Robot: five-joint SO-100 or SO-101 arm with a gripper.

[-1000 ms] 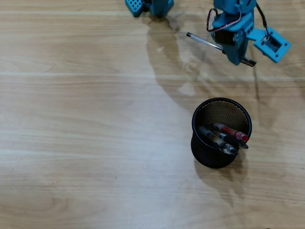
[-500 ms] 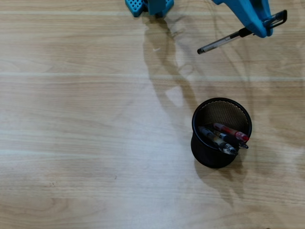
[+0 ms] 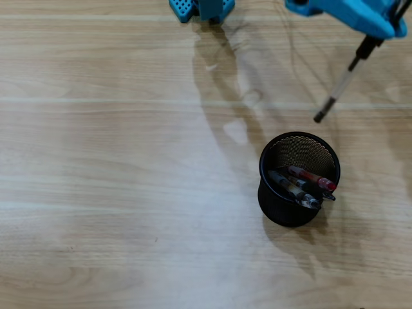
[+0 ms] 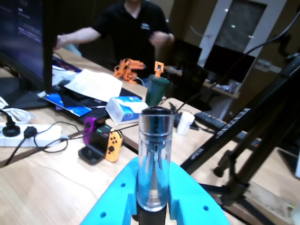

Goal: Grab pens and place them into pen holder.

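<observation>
In the overhead view the blue gripper [image 3: 370,40] enters at the upper right corner of the frame, its jaws clamped on the black-capped end of a clear stick pen [image 3: 339,84]. The pen hangs slanting down and to the left, its dark tip in the air just above and to the right of the pen holder [image 3: 290,215], not touching the rim. The black wire-mesh holder stands upright on the wooden table [image 3: 116,193] in the lower right of the frame. Three pens lean inside it toward its right side: a red-and-clear pen [image 3: 313,178], and below it two darker pens [image 3: 293,188] lying close together.

In the wrist view the clear pen [image 4: 154,159] rises at centre bottom, gripped between the blue fingers [image 4: 187,197]. Behind it sit an orange-and-purple game controller [image 4: 101,140], a white power strip [image 4: 33,136] and a dark tripod [image 4: 248,140].
</observation>
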